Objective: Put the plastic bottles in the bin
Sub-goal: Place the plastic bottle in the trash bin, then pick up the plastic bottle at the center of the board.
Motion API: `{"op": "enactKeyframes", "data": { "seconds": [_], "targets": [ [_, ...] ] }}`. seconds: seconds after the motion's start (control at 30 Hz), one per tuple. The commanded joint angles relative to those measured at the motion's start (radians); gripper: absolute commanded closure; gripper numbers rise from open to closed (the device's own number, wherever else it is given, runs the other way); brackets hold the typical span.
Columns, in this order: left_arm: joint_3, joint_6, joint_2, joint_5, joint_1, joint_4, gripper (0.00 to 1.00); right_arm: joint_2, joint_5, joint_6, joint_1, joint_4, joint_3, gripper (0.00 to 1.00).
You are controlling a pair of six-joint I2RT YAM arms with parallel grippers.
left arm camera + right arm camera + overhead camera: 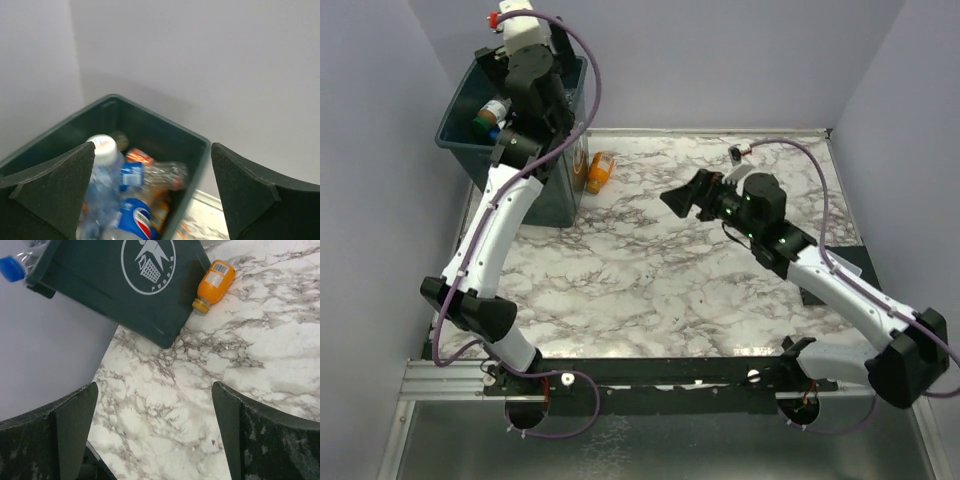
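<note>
- One orange bottle (602,170) is not in the bin. It lies on its side on the table, just beside the bin's 4 o'clock corner in the top view. I can't tell whether it touches the bin wall. The right wrist view shows a white label on the body and the cap end nearest the bin's corner.
- Several bottles (135,200) are piled inside the bin, and the exact count isn't readable.
- In the left wrist view, a white-capped bottle (102,150) sits at 9 o'clock of the pile. One with a blue label and a round red-white-blue mark is at 6 o'clock, and a crumpled clear one is at 2 o'clock.
- A blue-capped bottle (11,268) pokes past the bin's rim at 10 o'clock in the right wrist view.
- The bin (460,148) is dark green-grey and stands upright at the table's 10 o'clock corner, close to the walls. A round white logo (148,262) is on the face turned toward the right arm.
- The left gripper (152,146) hangs over the bin's open top pointing about level toward the far wall. Its fingers are spread wide with nothing between them.
- The right gripper (678,200) is above the table at about 2 o'clock from table centre, pointing toward 9 o'clock at the bin and the orange bottle. It is well apart from both, with its fingers spread wide and empty.
- The table (650,290) has a white marble top with grey veins.
- Lilac walls (720,60) close in the far side and both flanks.
</note>
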Motion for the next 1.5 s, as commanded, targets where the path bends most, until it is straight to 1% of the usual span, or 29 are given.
{"op": "enactKeyframes", "data": {
  "seconds": [0.0, 0.13, 0.2, 0.3, 0.4, 0.53, 0.63, 0.83, 0.97, 1.33, 1.47],
  "targets": [
    [-0.044, 0.069, -0.117, 0.019, -0.169, 0.047, 0.01, 0.214, 0.040, 0.015, -0.007, 0.058, 0.137, 0.00],
    [-0.283, -0.021, -0.266, 0.109, -0.220, 0.134, 0.01, 0.497, 0.068, 0.001, -0.015, 0.079, 0.291, 0.00],
    [-0.394, -0.052, -0.337, 0.116, -0.226, 0.169, 0.01, 0.671, 0.057, -0.012, -0.019, 0.061, 0.414, 0.01],
    [-0.548, -0.076, -0.431, 0.124, -0.232, 0.248, 0.01, 0.877, 0.031, -0.021, -0.020, 0.045, 0.604, 0.03],
    [-0.626, -0.089, -0.494, 0.124, -0.234, 0.281, 0.01, 1.023, 0.014, -0.003, -0.019, 0.015, 0.763, 0.05],
    [-0.671, -0.101, -0.526, 0.125, -0.233, 0.295, 0.01, 1.172, -0.012, 0.046, -0.019, -0.036, 0.947, 0.04],
    [-0.691, -0.111, -0.535, 0.132, -0.234, 0.297, 0.01, 1.262, -0.030, 0.089, -0.019, -0.066, 1.057, 0.00],
    [-0.735, -0.144, -0.546, 0.150, -0.233, 0.302, 0.01, 1.430, -0.055, 0.142, -0.019, -0.133, 1.272, 0.00],
    [-0.758, -0.165, -0.558, 0.180, -0.234, 0.307, 0.01, 1.519, -0.068, 0.167, -0.019, -0.154, 1.382, 0.00],
    [-0.794, -0.190, -0.591, 0.212, -0.235, 0.303, 0.01, 1.662, -0.062, 0.199, -0.003, -0.169, 1.526, 0.00],
    [-0.810, -0.197, -0.600, 0.213, -0.236, 0.302, 0.01, 1.693, -0.069, 0.211, 0.006, -0.163, 1.549, 0.00]
  ]
}}
